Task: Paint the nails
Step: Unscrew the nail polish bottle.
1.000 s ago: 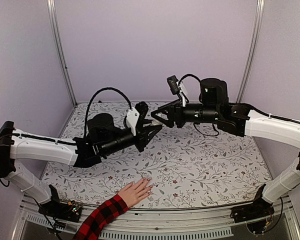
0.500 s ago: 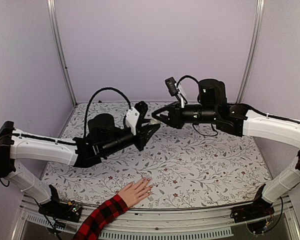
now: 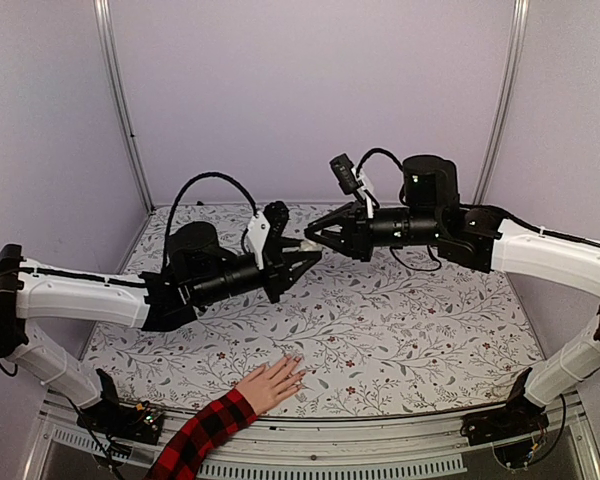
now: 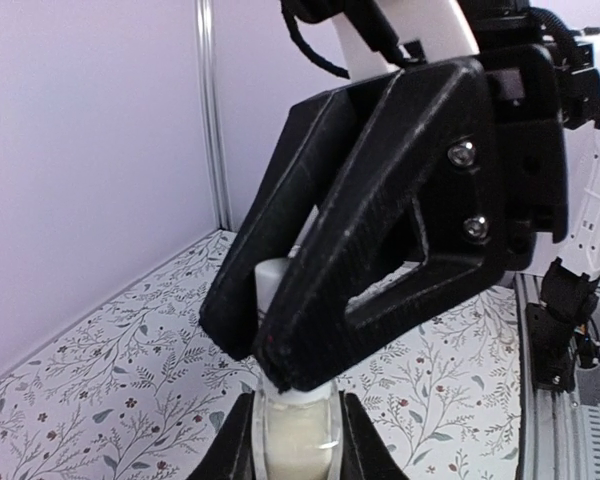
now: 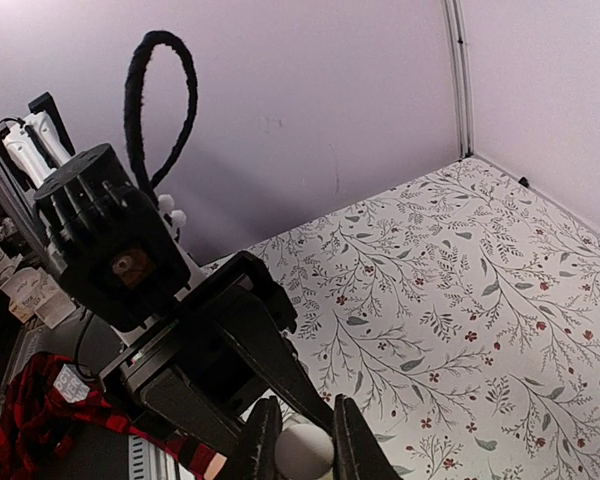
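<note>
Left fingers (image 4: 238, 452) clamp the one bottle (image 4: 298, 440) in the air above the bench (image 3: 420, 330). Right fingers (image 5: 262, 440) pinch tight on its one white cap (image 5: 302, 452). The bottle's long axis runs from one arm to the other, so the cap should come off along that line. The nails (image 3: 299, 360) lie well below, on the one hand (image 3: 272, 383) at the near edge, nearer the left arm and too small to count.

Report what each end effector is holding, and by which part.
The left end effector grips the small clear bottle by its body; the right end effector is shut on its white cap.
</note>
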